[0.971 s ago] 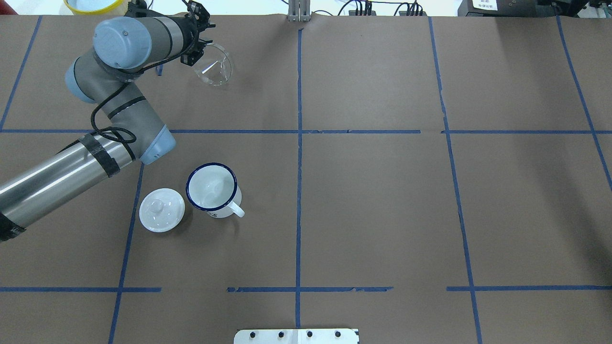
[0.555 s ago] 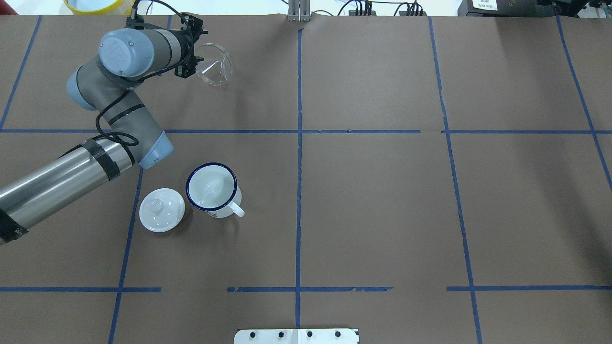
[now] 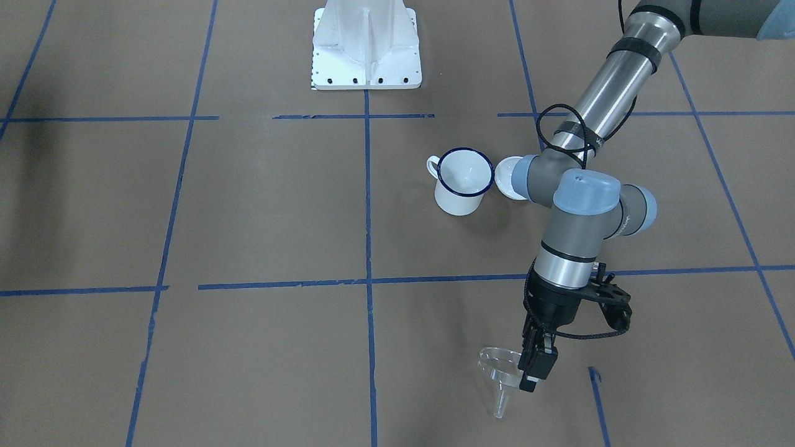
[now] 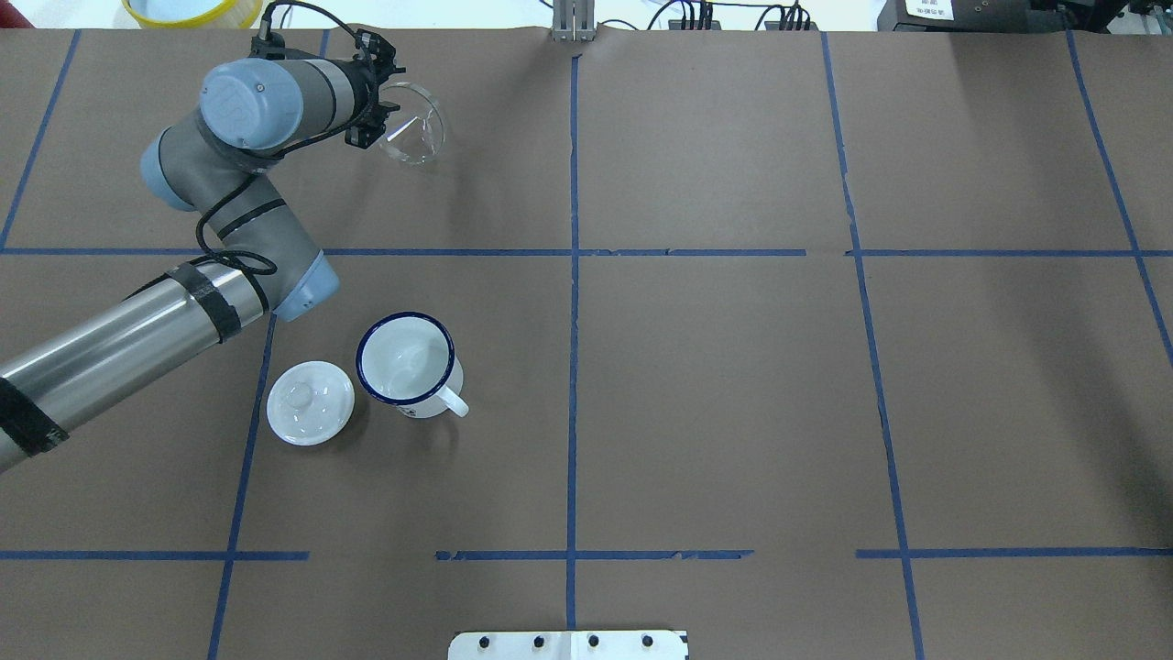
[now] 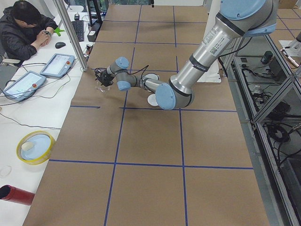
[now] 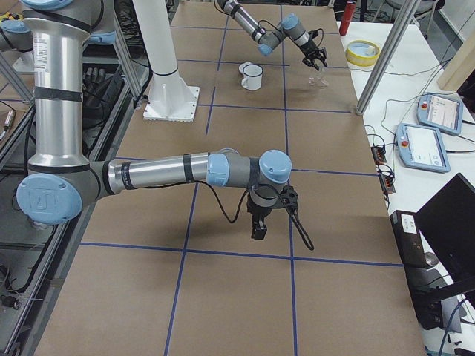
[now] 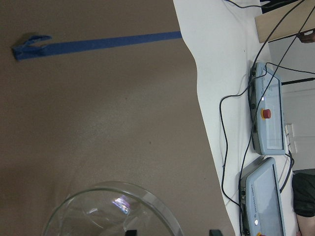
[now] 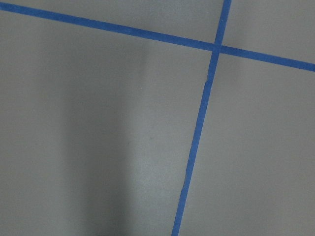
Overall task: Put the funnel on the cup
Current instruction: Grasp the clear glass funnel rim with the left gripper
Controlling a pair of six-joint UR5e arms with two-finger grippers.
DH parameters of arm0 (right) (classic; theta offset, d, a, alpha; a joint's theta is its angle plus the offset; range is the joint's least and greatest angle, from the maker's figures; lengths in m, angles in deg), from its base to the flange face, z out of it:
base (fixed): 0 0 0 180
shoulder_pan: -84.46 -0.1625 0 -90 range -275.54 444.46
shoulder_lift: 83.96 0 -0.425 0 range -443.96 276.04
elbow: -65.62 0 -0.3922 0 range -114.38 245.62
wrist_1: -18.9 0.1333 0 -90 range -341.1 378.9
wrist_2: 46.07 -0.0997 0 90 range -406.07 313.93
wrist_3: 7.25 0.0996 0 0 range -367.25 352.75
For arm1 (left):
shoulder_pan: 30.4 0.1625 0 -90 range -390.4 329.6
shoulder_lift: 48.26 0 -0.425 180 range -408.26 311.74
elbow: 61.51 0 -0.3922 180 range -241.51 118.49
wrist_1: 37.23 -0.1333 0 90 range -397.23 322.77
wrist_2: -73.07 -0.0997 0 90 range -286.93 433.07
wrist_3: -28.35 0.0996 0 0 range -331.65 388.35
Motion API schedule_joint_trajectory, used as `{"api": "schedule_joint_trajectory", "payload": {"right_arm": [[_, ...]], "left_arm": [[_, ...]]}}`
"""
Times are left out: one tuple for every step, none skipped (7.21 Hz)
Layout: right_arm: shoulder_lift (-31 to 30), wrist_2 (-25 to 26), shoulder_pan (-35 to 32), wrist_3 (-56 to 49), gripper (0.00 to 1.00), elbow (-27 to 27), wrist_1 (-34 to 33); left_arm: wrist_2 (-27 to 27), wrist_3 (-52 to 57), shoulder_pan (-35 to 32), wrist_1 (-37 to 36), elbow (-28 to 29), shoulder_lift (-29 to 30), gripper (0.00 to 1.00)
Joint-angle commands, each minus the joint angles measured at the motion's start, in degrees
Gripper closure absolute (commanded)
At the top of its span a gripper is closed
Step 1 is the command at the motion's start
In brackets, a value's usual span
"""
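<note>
The clear funnel (image 4: pixel 414 124) lies on its side at the table's far left, its thin stem (image 3: pixel 502 406) pointing at the far edge. It also shows in the front view (image 3: pixel 499 363) and in the left wrist view (image 7: pixel 115 209). My left gripper (image 4: pixel 374 112) is at the funnel's rim; two fingertips stand apart on either side of the rim, open. The white cup (image 4: pixel 406 359) with a dark blue rim stands upright and empty nearer the robot, apart from the funnel. My right gripper (image 6: pixel 257 230) hangs over bare table far from both; I cannot tell whether it is open or shut.
A white round lid with a knob (image 4: pixel 310 403) lies just left of the cup. A yellow bowl (image 4: pixel 179 9) sits beyond the table's far left edge. The table's far edge runs close behind the funnel (image 7: pixel 197 98). The robot's white base (image 3: pixel 366 43) stands at the near side.
My left wrist has shifted slightly and turned at the funnel's rim. The funnel, cup and lid stay where they were.
</note>
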Motion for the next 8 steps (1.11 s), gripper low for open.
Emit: {"api": "schedule_joint_trajectory", "payload": {"right_arm": [[0.0,0.0,0.0,0.0,0.0,0.0,0.0],[0.0,0.0,0.0,0.0,0.0,0.0,0.0],[0.0,0.0,0.0,0.09,0.0,0.0,0.0],[0.0,0.0,0.0,0.09,0.0,0.0,0.0],[0.0,0.0,0.0,0.0,0.0,0.0,0.0],[0.0,0.0,0.0,0.0,0.0,0.0,0.0],[0.0,0.0,0.0,0.0,0.0,0.0,0.0],[0.0,0.0,0.0,0.0,0.0,0.0,0.0]], "left_arm": [[0.0,-0.01,0.06,0.49,1.18,0.98,0.58],[0.0,-0.01,0.06,0.93,1.88,1.15,0.86],[0.0,-0.01,0.06,0.93,1.97,1.24,1.0],[0.0,0.08,0.06,0.93,1.8,1.24,1.0],[0.09,0.17,-0.03,0.93,0.58,1.15,1.0],[0.17,0.78,-0.46,0.59,-3.96,0.98,1.0],[0.96,0.96,-0.9,-0.29,-9.14,0.54,1.0],[4.62,1.05,-1.17,-7.17,-14.41,0.28,1.0]]}}
